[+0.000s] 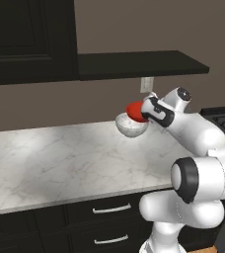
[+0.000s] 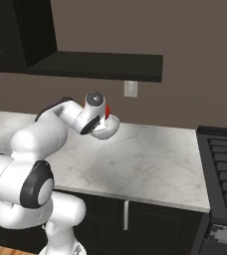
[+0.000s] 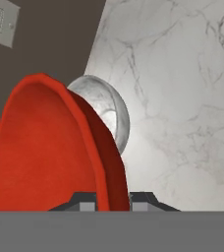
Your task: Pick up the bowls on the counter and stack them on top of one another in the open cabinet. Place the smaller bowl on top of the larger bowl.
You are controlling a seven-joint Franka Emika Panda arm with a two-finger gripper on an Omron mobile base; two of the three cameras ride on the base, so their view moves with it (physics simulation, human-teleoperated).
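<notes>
Arm reaches forward from the base, elbow bent, wrist rolled sideways over the bench (image 1: 60,158). Gripper (image 3: 113,199) is clamped on the rim of the red bowl (image 1: 135,111); fingertips (image 3: 87,203) sit either side of the wall. Red bowl is held on edge, in hand view its opening faces 9 o'clock, rim running 12 to 6. White speckled bowl (image 1: 131,126) sits upright on the bench, just under and behind the red one; contact unclear. Black shelf (image 1: 141,64) at 12 o'clock above. In right base view the red bowl is mostly hidden by the wrist. Wall outlet (image 2: 131,89) is above it.
</notes>
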